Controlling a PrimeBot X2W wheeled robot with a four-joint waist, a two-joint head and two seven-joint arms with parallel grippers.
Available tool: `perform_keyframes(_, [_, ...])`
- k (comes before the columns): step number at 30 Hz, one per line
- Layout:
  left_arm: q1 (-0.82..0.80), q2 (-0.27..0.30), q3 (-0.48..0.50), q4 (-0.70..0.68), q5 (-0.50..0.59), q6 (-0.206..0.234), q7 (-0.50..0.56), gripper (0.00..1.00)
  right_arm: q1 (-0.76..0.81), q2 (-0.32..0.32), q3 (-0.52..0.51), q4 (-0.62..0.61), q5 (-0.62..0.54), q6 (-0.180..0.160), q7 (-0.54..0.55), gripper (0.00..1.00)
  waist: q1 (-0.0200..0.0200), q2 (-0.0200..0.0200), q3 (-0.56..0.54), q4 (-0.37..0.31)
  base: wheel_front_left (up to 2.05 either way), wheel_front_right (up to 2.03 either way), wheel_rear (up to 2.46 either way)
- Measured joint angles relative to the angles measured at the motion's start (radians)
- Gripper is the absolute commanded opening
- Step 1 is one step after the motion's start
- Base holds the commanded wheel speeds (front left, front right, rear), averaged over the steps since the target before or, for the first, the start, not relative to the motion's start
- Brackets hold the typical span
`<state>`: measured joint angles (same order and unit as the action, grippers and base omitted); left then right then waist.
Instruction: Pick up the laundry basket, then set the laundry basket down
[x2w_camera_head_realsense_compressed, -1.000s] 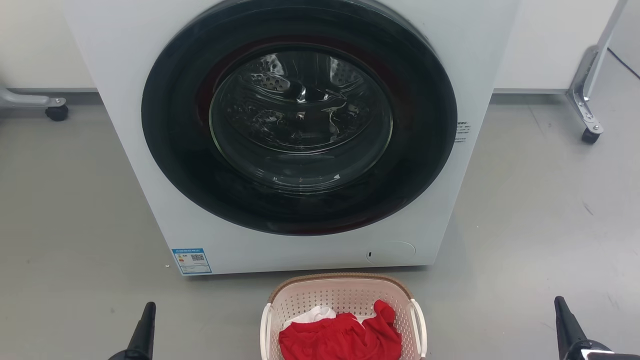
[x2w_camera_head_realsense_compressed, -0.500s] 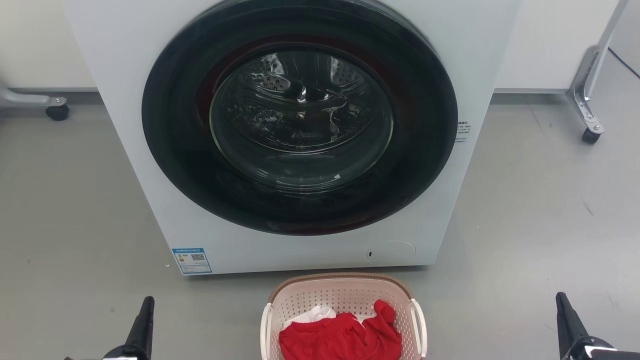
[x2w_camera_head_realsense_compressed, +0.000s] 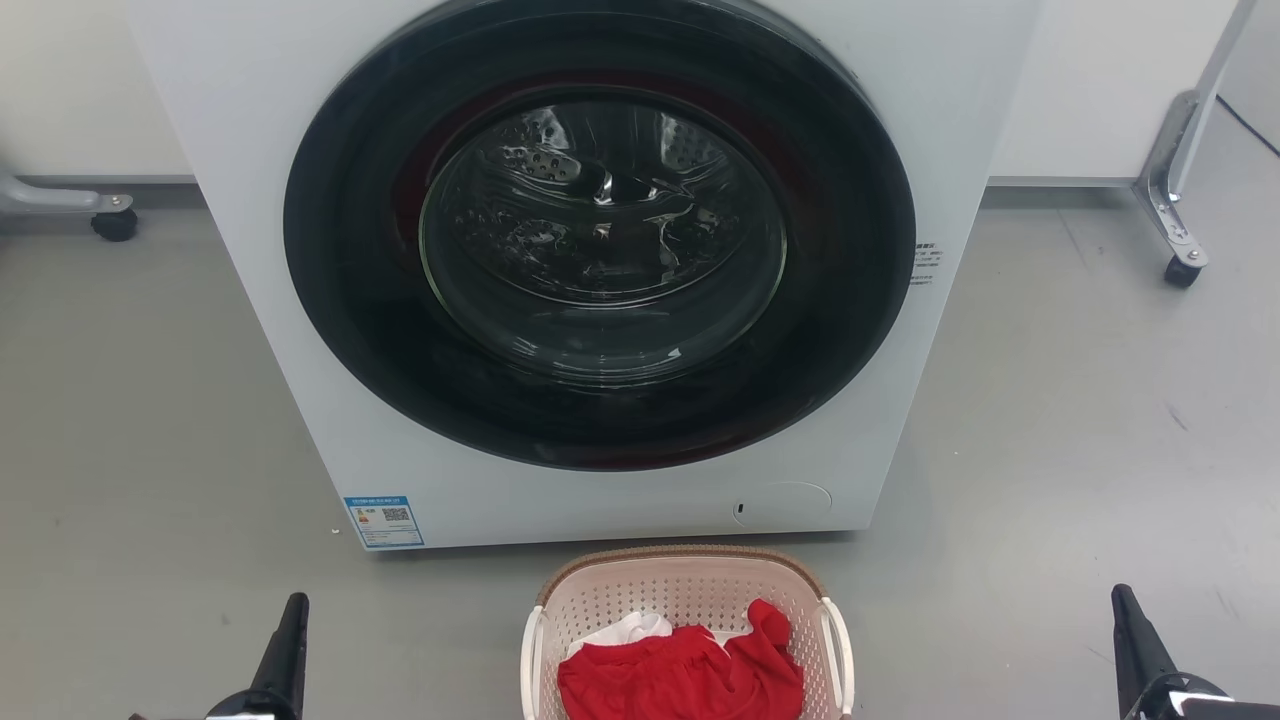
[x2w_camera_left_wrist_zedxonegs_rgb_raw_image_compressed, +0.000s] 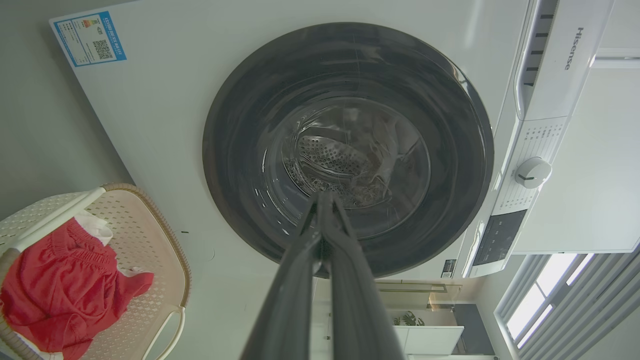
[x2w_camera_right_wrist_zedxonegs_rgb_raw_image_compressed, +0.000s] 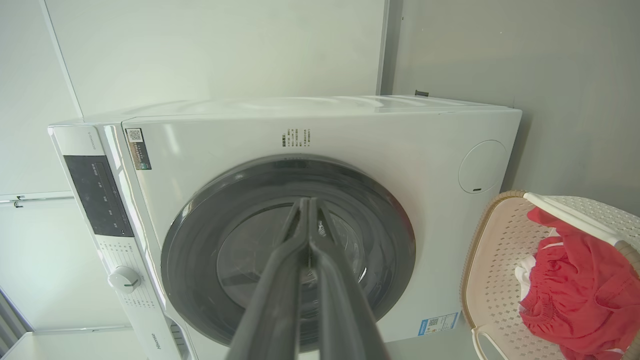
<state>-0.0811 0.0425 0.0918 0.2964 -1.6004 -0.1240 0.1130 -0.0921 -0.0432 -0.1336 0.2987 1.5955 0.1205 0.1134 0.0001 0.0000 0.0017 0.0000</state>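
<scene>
The laundry basket (x2w_camera_head_realsense_compressed: 690, 585) sits on the floor at the bottom centre of the head view, just in front of the washing machine. It is cream perforated plastic with a brown rim and white side handles, and holds red and white cloth. The basket (x2w_camera_left_wrist_zedxonegs_rgb_raw_image_compressed: 145, 235) lies lower left in the left wrist view, and the basket (x2w_camera_right_wrist_zedxonegs_rgb_raw_image_compressed: 500, 250) is at the right edge of the right wrist view. My left gripper (x2w_camera_head_realsense_compressed: 293, 612) is at the lower left, well left of the basket. My right gripper (x2w_camera_head_realsense_compressed: 1122, 602) is at the lower right, far from it. Both grippers (x2w_camera_left_wrist_zedxonegs_rgb_raw_image_compressed: 324, 200) (x2w_camera_right_wrist_zedxonegs_rgb_raw_image_compressed: 305, 205) are shut and empty.
A white front-loading washing machine (x2w_camera_head_realsense_compressed: 600, 270) with a dark round door stands directly behind the basket. A wheeled metal leg (x2w_camera_head_realsense_compressed: 1180, 255) stands at the right, and another caster (x2w_camera_head_realsense_compressed: 113, 222) at the left. Grey floor spreads on both sides.
Both grippers have stayed almost exactly where they were. The basket has not moved.
</scene>
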Motion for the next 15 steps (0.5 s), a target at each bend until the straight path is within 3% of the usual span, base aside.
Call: perform_keyframes(15, [0.000,0.000,0.000,0.000,0.000,0.000,0.000,0.00,0.000,0.000,0.000,0.000,0.000,0.000,0.000,0.00,0.0000,0.0000,0.000,0.000,0.00,0.00,0.00])
